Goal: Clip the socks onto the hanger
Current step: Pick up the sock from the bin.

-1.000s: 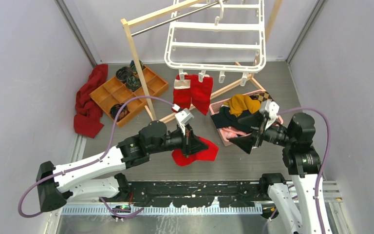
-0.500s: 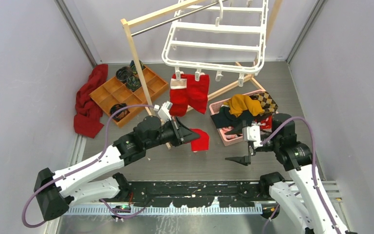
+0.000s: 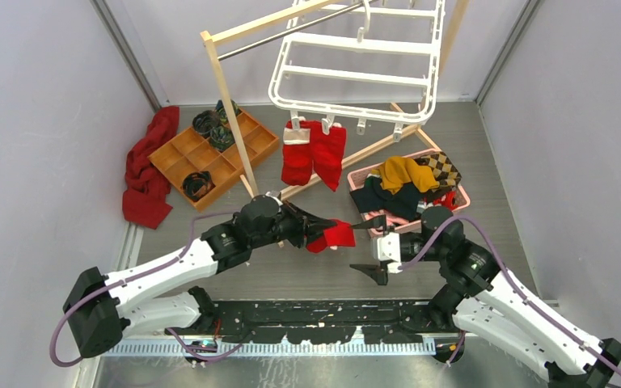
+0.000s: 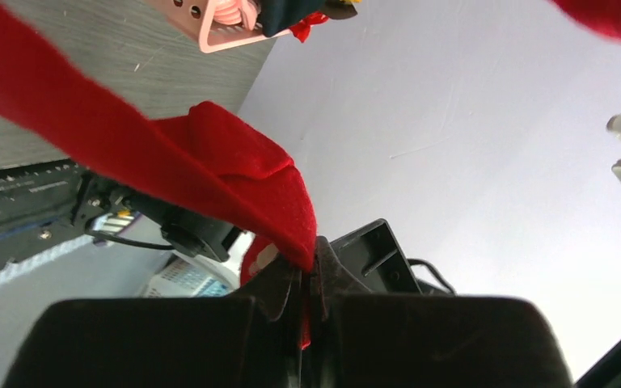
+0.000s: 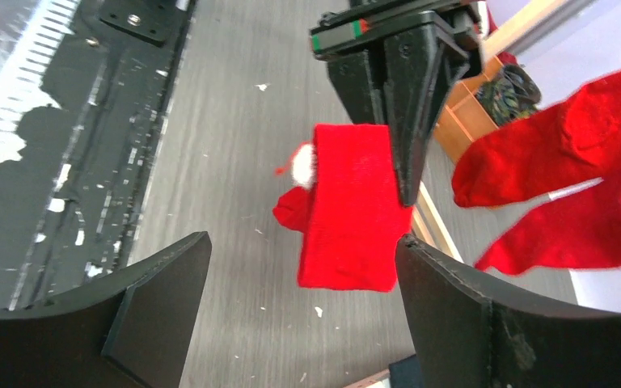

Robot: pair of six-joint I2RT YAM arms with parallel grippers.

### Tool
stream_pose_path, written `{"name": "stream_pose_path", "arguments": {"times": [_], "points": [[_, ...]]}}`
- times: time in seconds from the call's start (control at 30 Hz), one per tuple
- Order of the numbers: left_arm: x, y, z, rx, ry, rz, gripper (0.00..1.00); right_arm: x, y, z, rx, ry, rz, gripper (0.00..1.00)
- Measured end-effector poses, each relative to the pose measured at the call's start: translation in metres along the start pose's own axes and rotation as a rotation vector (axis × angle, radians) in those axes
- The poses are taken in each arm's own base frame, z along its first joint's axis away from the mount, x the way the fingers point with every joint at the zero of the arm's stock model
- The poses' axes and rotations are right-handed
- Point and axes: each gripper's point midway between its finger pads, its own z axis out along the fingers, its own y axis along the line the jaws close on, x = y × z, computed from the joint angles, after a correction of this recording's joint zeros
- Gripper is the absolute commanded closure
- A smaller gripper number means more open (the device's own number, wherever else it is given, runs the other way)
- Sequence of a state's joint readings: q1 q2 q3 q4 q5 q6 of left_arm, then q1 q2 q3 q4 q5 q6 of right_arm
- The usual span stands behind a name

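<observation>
Top external view: a small red sock (image 3: pixel 338 235) is held up off the table (image 3: pixel 291 279) by the left gripper (image 3: pixel 326 233). The jaws are shut tight on one edge of the sock. In the left wrist view the red cloth is seen pinched between them. In the right wrist view the rest of the sock is seen hanging down, with a bit of white at one side.

The right gripper (image 3: pixel 369 247) is seen at 3 o'clock from the held sock, just beside it. Its jaws are opened wide and nothing is held in them. In the right wrist view the sock is seen between the two open fingers (image 5: pixel 154 315), but it is not touched by them.

The hanger (image 3: pixel 356 77) is seen at 12 o'clock from the held sock, well apart from it. It is tilted and hung up by the wooden rack (image 3: pixel 228 105). Two more red socks (image 3: pixel 314 153) are clipped to its near edge, and one has a white cuff.

A pink basket (image 3: pixel 459 194) full of clothes is seen at 2 o'clock from the held sock. A wooden tray (image 3: pixel 179 153) is seen at 10 o'clock, with a dark red cloth (image 3: pixel 147 166) just beside it at its 9 o'clock.
</observation>
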State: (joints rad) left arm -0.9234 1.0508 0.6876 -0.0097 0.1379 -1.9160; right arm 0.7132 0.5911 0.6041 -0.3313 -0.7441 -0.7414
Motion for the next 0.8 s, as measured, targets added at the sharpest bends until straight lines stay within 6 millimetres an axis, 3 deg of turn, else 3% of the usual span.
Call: {"name": "stream_pose_path", "arguments": {"times": [0.1,0.33,0.53,0.6,0.67,0.8], "points": [[-0.002,0.004,0.003,-0.01,-0.002,-0.071,1.0,0.007,-0.007,0.006,0.043,0.034,-0.019,0.16],[-0.002,-0.004,0.009,0.017,0.012,-0.141,1.0,0.02,-0.034,0.014,0.16,0.096,-0.061,0.39],[0.0,-0.009,0.009,0.045,0.023,-0.15,1.0,0.024,-0.04,0.014,0.196,0.115,-0.082,0.78],[-0.001,-0.008,0.009,0.045,0.023,-0.157,0.99,0.024,-0.041,0.014,0.203,0.12,-0.087,0.87],[-0.002,-0.005,0.01,0.041,0.021,-0.162,0.91,0.024,-0.041,0.013,0.206,0.124,-0.087,0.93],[-0.004,-0.001,0.01,0.039,0.017,-0.168,0.69,0.021,-0.039,0.01,0.2,0.126,-0.049,0.97]]}}
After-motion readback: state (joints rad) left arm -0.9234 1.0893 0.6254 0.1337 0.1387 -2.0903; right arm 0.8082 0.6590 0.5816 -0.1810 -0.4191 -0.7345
